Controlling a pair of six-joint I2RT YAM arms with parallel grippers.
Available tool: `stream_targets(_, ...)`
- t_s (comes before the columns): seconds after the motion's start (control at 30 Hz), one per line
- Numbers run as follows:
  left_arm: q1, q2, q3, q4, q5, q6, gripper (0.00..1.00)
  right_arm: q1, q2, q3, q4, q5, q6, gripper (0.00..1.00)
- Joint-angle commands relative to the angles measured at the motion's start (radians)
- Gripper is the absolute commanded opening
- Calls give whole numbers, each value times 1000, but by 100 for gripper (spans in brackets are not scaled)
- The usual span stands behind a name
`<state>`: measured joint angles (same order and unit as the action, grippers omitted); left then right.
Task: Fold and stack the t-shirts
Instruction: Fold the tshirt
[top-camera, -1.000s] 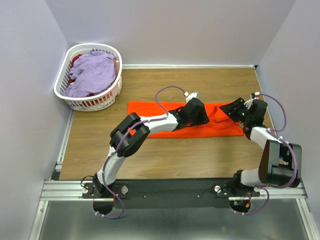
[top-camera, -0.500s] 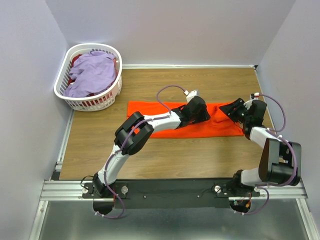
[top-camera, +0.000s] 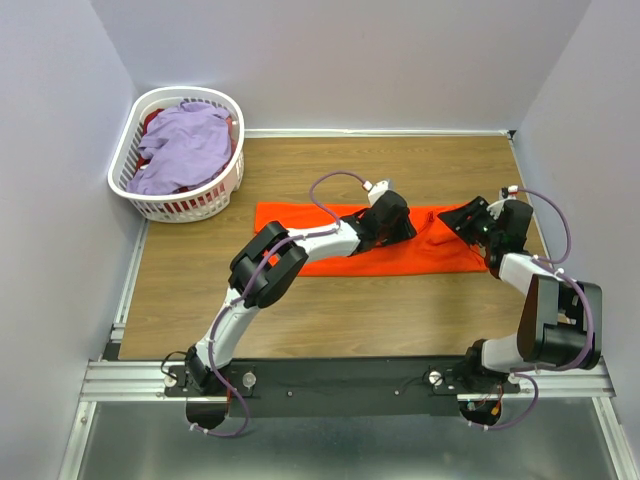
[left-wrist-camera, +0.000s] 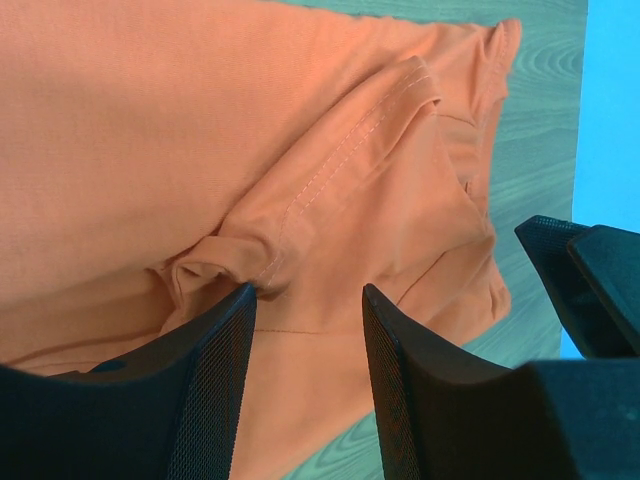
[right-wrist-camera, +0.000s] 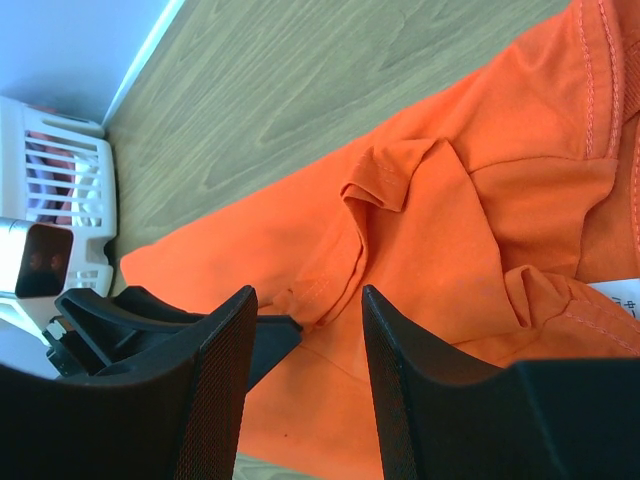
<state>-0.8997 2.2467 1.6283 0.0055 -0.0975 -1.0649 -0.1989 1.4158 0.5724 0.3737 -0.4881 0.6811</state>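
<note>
The orange t-shirt (top-camera: 330, 225) lies as a long flat strip across the middle of the table. It also fills the left wrist view (left-wrist-camera: 200, 130) and the right wrist view (right-wrist-camera: 480, 230). My left gripper (top-camera: 408, 228) is open and low over its right part. In the left wrist view its fingers (left-wrist-camera: 215, 370) straddle a bunched sleeve fold (left-wrist-camera: 260, 250), holding nothing. My right gripper (top-camera: 462, 220) is open over the shirt's right end, facing the left one. A white neck label (right-wrist-camera: 625, 295) shows at the right edge of its view. The lavender t-shirt (top-camera: 185, 145) lies in the basket.
The white slotted basket (top-camera: 150, 205) stands at the back left corner, with red cloth under the lavender tee. Walls close in the table at the back and on both sides. The left gripper's finger (right-wrist-camera: 265, 335) shows in the right wrist view.
My left gripper has shifted slightly toward the back of the table over the orange shirt. The right arm and the shirt look unchanged.
</note>
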Motion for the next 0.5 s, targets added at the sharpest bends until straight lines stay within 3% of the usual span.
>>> stream_targets(0.0, 4, 10, -24, -25, -28, -20, 55, 6, 18, -11, 33, -17, 3, 53)
stream_targets(0.37, 19, 13, -21, -18, -16, -26, 53, 6, 43, -8, 48, -23, 8, 53)
stream_targets(0.47, 19, 14, -8, -10, -8, -27, 47, 6, 49, -5, 48, -26, 11, 53)
